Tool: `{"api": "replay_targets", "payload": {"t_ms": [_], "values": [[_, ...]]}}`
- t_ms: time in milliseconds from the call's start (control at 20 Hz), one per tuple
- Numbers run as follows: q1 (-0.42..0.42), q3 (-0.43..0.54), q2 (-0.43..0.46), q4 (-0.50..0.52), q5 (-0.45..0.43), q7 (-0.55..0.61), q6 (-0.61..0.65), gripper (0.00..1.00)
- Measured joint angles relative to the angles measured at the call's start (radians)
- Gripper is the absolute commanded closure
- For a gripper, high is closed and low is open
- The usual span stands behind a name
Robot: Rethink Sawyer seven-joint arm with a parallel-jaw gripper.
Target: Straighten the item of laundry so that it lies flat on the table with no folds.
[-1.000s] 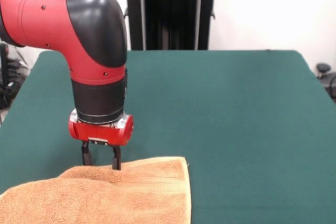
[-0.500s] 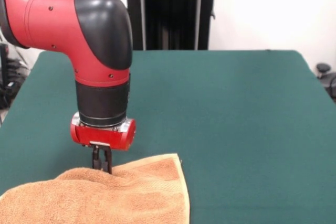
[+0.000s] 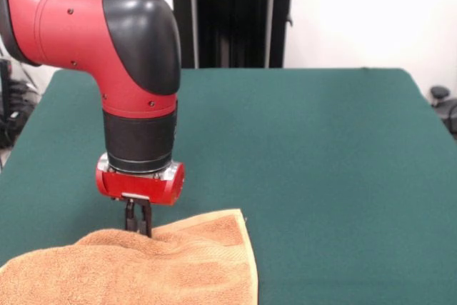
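Pincer [image 3: 139, 228] now pinched shut on far edge of orange-tan terry towel [image 3: 143, 266], open a second ago; ready to pull flat across dark green felt table [image 3: 321, 162].

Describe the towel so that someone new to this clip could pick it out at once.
Start from the dark green table that fills the front view. At its near left edge, under the red arm's gripper, lies the orange-tan terry towel. It is the only cloth there, and the shut gripper pinches its raised far edge.
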Motion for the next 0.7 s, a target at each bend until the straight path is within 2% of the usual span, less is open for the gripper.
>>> {"api": "replay_targets", "payload": {"t_ms": [300, 700], "values": [[0.001, -0.005, -0.009, 0.021, 0.004, 0.0, -0.017, 1.0], [-0.006, -0.028, -0.105, 0.185, 0.002, 0.0, -0.095, 1.0]]}}
